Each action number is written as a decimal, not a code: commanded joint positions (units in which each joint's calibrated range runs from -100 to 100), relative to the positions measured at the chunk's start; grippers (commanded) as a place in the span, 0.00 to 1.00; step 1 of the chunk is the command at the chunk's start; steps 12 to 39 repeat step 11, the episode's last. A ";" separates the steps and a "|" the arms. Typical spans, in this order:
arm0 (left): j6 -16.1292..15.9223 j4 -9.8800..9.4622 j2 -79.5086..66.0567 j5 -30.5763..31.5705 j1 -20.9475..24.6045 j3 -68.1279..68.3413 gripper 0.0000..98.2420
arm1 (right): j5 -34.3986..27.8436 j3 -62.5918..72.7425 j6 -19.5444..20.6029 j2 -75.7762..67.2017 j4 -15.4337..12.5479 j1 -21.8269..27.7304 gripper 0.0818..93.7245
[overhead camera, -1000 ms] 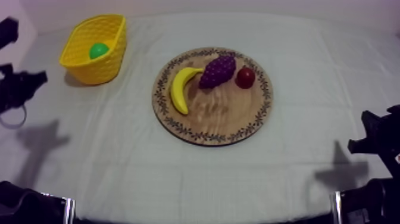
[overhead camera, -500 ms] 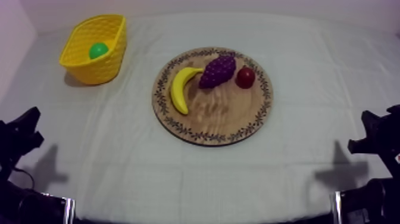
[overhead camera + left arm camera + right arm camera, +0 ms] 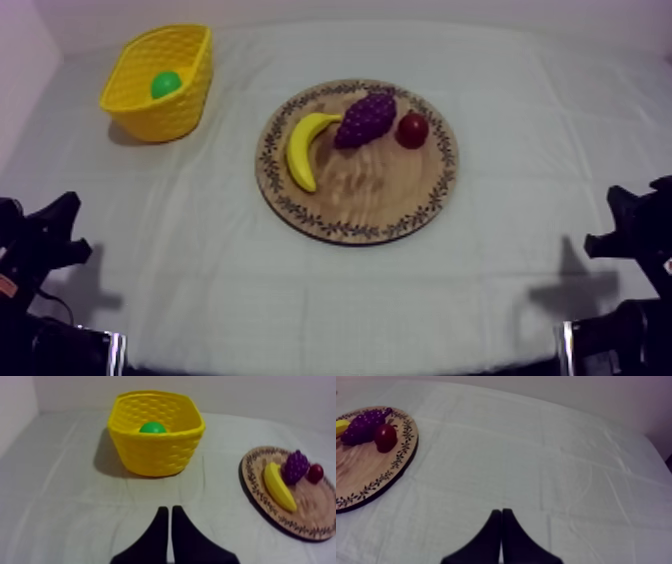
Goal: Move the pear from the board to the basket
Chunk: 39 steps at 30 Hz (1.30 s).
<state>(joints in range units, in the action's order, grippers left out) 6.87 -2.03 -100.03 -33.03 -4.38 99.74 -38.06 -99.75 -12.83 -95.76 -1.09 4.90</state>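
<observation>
Banana (image 3: 303, 150): yellow, curved, lying flat, upper tip just beside grapes. Grapes (image 3: 366, 118): purple bunch, lying between banana and small red fruit. Small red fruit (image 3: 412, 130): round, dark red, just beside grapes on side away from banana. Cloth (image 3: 300, 300): grey-white, faint fold creases, spread across table. Pale wall (image 3: 260, 396) behind far edge.

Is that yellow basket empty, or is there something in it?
Not empty. A green fruit, likely the pear, sits inside the yellow basket, seen from above and over its rim in the left wrist view.
</observation>
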 commanded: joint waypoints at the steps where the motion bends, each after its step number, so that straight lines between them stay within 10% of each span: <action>1: 3.37 0.00 0.03 -0.02 0.45 0.03 0.00 | 0.00 -0.03 0.01 0.01 -0.01 0.00 0.00; 39: 3.17 0.00 0.03 -0.03 0.86 0.03 0.00 | 0.00 -0.03 0.01 0.01 -0.01 0.00 0.00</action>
